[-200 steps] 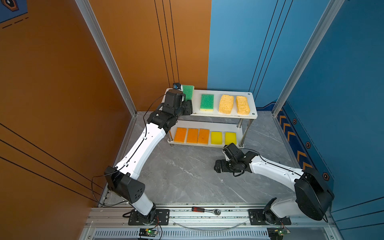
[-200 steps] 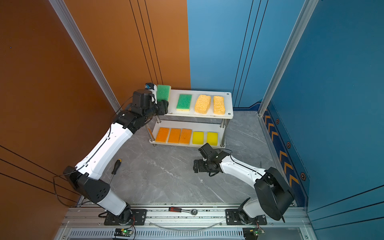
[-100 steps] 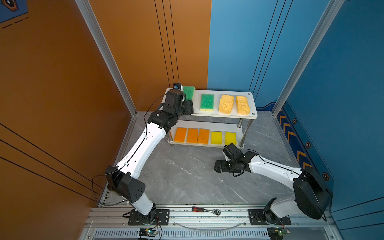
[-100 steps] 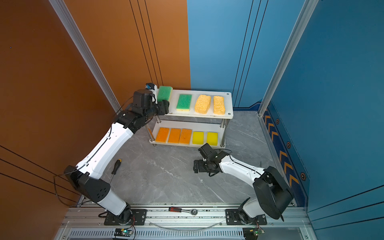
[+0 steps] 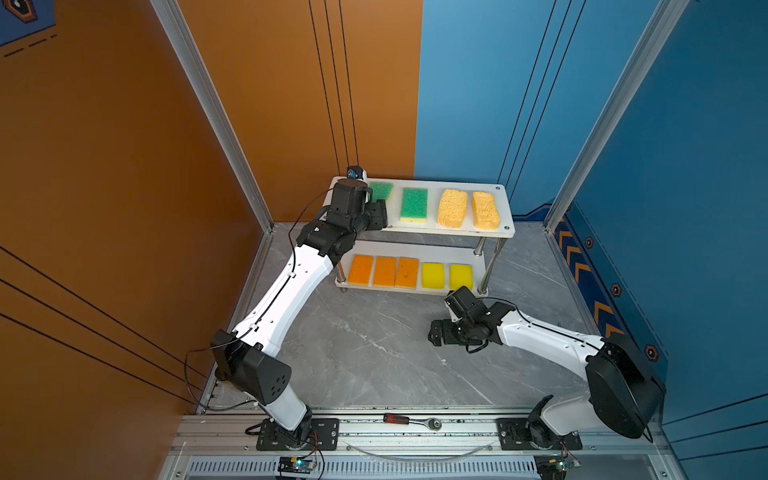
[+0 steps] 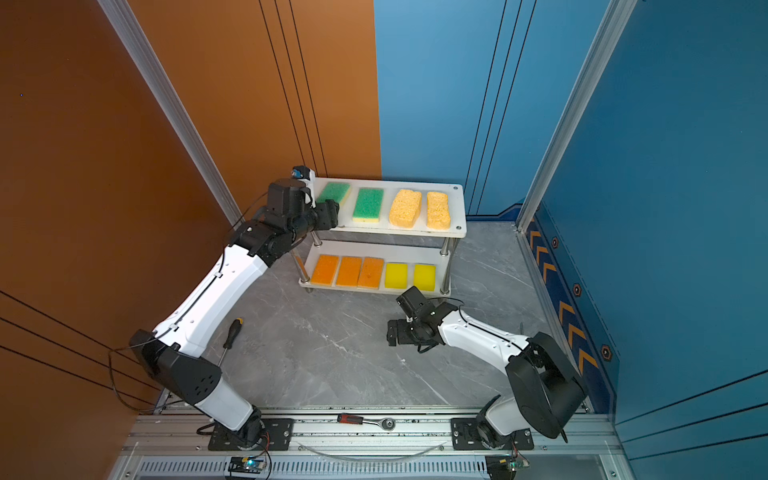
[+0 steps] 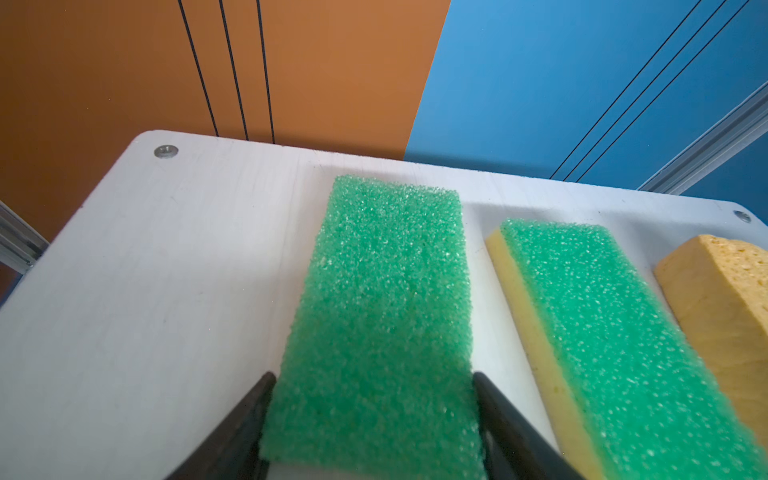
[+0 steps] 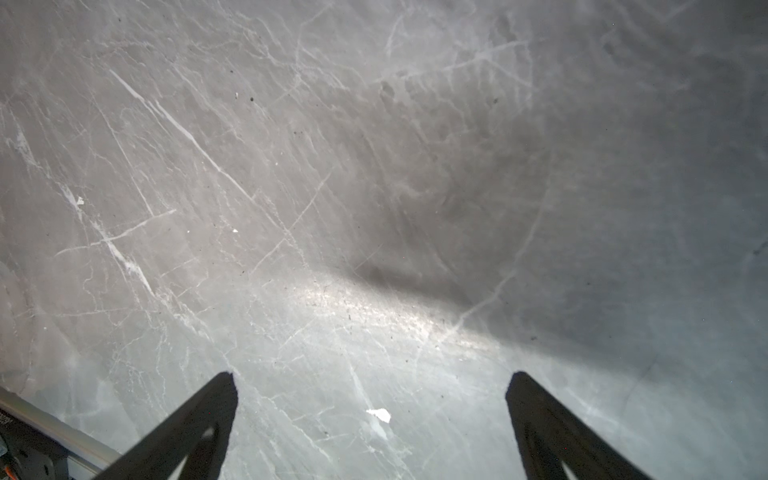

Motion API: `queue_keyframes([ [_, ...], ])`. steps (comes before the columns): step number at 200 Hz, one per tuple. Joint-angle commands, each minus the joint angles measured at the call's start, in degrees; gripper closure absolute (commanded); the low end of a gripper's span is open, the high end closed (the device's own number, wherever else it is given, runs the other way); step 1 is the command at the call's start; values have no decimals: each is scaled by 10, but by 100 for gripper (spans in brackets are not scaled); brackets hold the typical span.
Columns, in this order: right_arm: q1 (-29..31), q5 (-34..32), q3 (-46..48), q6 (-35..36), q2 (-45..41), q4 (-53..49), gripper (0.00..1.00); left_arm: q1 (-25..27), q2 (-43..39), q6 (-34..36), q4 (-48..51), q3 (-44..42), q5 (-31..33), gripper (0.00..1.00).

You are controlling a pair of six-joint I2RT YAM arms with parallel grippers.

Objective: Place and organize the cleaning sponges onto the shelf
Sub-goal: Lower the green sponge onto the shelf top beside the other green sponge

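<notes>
At the left end of the shelf's top board, the left gripper straddles the near end of a green-topped sponge lying flat; whether it pinches, I cannot tell. A 2nd green-topped sponge lies just right. The right gripper hangs spread wide, holding nothing, above the grey surface.

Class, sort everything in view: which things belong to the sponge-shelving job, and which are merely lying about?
Job: shelf; green-topped sponges; porous yellow-orange sponges; orange sponges; yellow sponges.
Lying about: ratchet wrench, on the base rail; screwdriver, on the grey tabletop.
</notes>
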State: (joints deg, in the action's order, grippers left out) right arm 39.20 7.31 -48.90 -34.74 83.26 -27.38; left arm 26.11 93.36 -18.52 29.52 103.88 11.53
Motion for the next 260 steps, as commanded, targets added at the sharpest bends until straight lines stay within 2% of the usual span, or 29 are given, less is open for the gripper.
queue_keyframes([
  [1,-4,-3,5,0,-3,9,0,10,4,-1,-6,-11,18,28],
  [112,-8,0,12,2,-15,8,0,22,-8,-5,-24,-47,89,25],
  [128,-8,0,15,2,-18,8,0,22,-12,-7,-28,-53,91,22],
  [192,-9,0,20,1,-31,8,0,23,-23,-13,-33,-58,74,22],
  [223,-10,0,22,1,-40,8,0,23,-38,-22,-43,-63,48,15],
  [231,-11,1,22,1,-43,7,0,23,-43,-26,-47,-66,41,7],
  [234,-11,1,22,1,-45,7,0,23,-44,-26,-49,-66,38,0],
  [260,-15,1,22,2,-54,4,0,24,-64,-32,-51,-73,23,2],
])
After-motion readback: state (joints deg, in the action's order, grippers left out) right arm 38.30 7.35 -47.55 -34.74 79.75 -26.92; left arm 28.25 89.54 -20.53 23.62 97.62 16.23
